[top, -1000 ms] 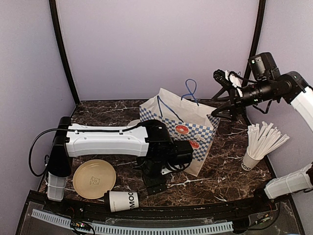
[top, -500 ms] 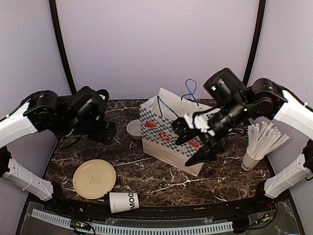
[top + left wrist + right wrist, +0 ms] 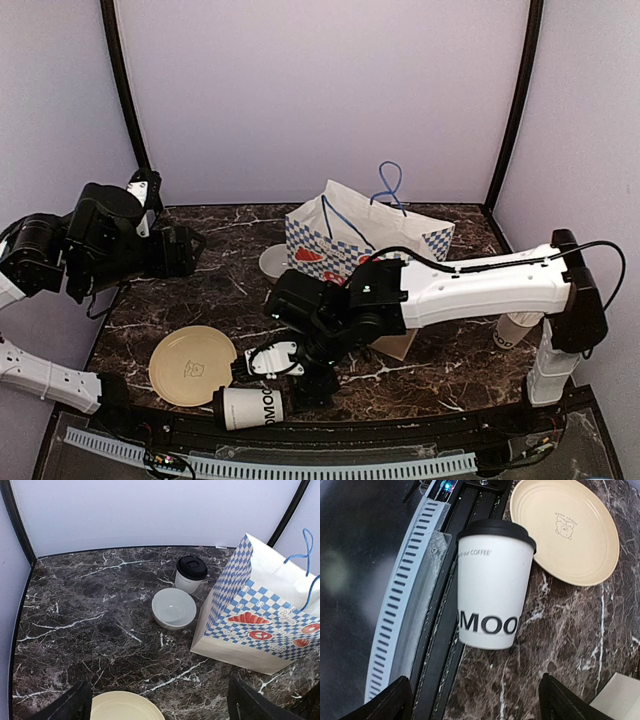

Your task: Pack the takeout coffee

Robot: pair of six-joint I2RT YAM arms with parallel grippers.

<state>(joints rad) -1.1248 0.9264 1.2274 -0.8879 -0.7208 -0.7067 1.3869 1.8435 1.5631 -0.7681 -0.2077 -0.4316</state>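
**Near edge.** A white paper coffee cup with a black plastic lid [image 3: 492, 587] lies on its side at the front of the dark marble table [image 3: 75, 605], just beside a round cream plate [image 3: 565, 527]. Its position matches that of a second ago.

**Change noted.** The right arm, then raised at the back right, is now stretched low across the table. The right gripper [image 3: 474, 682] hangs directly over the fallen cup. Its jaws are spread wide with nothing between them, and the cup is untouched. Judgement: pick-up of this cup is the step in hand, and neither cup is packed yet.

**Middle.** A blue-and-white chequered paper bag [image 3: 260, 630] stands upright behind the right arm.

**Beyond.** A low white bowl [image 3: 173, 608] sits near the bag. Just behind the bowl a second lidded white cup [image 3: 191, 573] stands upright.

**Left arm.** A second ago it lay across the table's front; it is now drawn back to the left and raised. The left gripper [image 3: 157, 695] has its jaws parted wide, empty, looking down on the table.
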